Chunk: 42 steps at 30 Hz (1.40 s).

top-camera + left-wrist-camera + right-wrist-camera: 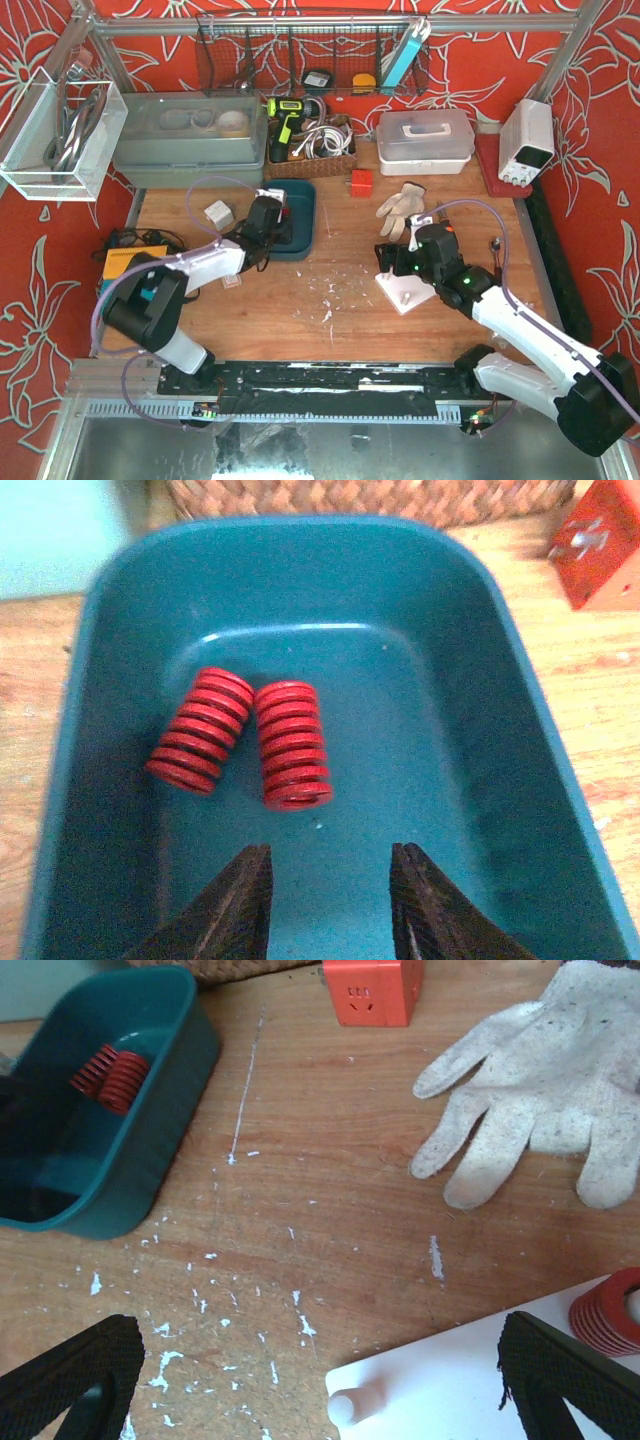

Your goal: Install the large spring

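Wooden bench (pixel 330 300), red patterned backdrop. Left gripper (pixel 330 900) hangs inside the teal tray (pixel 520 680), jaws apart on nothing. A red spring (pixel 290 745) lies just ahead, a second spring (pixel 200 730) just beside it. Pick not yet made. Next: advance, straddle one coil, close. Right gripper (pixel 320 1340) wide, empty, over the white base plate (pixel 460 1380) with its peg (pixel 345 1405)

Bright, even light; soft wrist-view blur

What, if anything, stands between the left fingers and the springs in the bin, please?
Nothing visible does: only bare bin floor lies between the left fingers and the two springs.
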Each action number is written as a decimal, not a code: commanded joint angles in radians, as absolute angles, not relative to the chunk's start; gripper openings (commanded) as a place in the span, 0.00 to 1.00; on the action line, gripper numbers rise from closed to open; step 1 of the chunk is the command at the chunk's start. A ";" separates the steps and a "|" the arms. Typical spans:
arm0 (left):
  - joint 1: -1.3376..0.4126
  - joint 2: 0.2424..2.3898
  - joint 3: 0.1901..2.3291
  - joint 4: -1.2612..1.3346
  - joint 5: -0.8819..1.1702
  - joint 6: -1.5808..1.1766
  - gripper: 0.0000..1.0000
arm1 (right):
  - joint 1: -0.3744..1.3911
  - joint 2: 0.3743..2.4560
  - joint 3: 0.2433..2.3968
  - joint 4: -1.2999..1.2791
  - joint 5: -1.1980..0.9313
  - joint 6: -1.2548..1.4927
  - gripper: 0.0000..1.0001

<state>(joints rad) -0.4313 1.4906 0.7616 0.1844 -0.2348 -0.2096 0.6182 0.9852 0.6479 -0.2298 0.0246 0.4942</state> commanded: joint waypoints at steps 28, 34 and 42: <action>-0.372 1.889 1.083 0.026 -0.251 -0.182 0.53 | 0.647 1.010 0.606 -0.113 0.054 0.523 0.98; -0.364 1.920 1.116 0.001 -0.248 -0.193 0.52 | 0.647 1.000 0.604 -0.117 0.054 0.523 0.98; -0.360 1.984 1.178 -0.069 -0.245 -0.210 0.43 | 0.647 0.993 0.604 -0.123 0.057 0.523 0.98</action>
<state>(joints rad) -0.3664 1.9526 1.1488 -0.0124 -0.2321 -0.1913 0.6422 1.0107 0.6041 -0.1261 0.0284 0.5163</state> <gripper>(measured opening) 0.460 0.982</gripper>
